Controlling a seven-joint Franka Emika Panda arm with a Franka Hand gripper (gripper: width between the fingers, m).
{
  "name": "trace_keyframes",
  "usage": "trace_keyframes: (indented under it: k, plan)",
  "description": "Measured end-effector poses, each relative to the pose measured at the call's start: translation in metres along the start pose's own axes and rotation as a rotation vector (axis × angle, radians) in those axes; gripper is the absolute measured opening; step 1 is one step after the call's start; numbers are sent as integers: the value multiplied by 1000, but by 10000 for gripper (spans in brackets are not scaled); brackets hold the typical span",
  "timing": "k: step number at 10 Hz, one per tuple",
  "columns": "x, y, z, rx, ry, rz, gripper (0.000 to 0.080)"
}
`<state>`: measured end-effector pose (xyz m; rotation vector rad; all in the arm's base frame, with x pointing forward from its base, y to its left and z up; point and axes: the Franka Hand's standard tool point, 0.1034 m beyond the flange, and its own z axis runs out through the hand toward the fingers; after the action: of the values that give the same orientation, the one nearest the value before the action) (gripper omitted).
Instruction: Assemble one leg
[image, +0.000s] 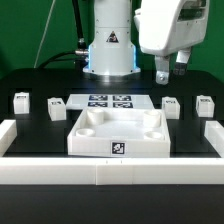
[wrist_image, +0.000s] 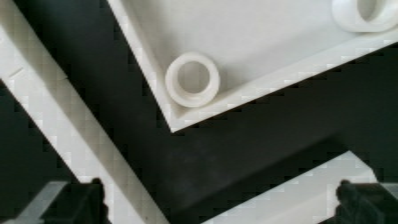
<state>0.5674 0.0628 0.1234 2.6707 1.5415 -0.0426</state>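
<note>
Four small white legs stand on the black table in the exterior view: two on the left (image: 20, 100) (image: 52, 105) and two on the right (image: 171, 105) (image: 205, 104). My gripper (image: 168, 71) hangs in the air above and in front of the right pair, touching nothing. In the wrist view the gripper (wrist_image: 217, 205) is open and empty, with its dark fingertips (wrist_image: 71, 205) far apart. That view shows no leg, only a corner of the large white tray-like piece (wrist_image: 267, 50) with a round recess (wrist_image: 192, 78).
The large white tray-like piece (image: 118, 130) sits mid-table at the front. The marker board (image: 108, 101) lies behind it. A low white wall (image: 110, 172) runs along the front and sides, and also shows in the wrist view (wrist_image: 71, 120). The robot base (image: 108, 50) stands at the back.
</note>
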Motion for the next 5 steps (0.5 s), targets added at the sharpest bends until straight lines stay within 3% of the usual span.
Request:
trace_keyframes:
  k: [5]
  plan:
    - [-1, 0, 0, -5, -5, -10, 650]
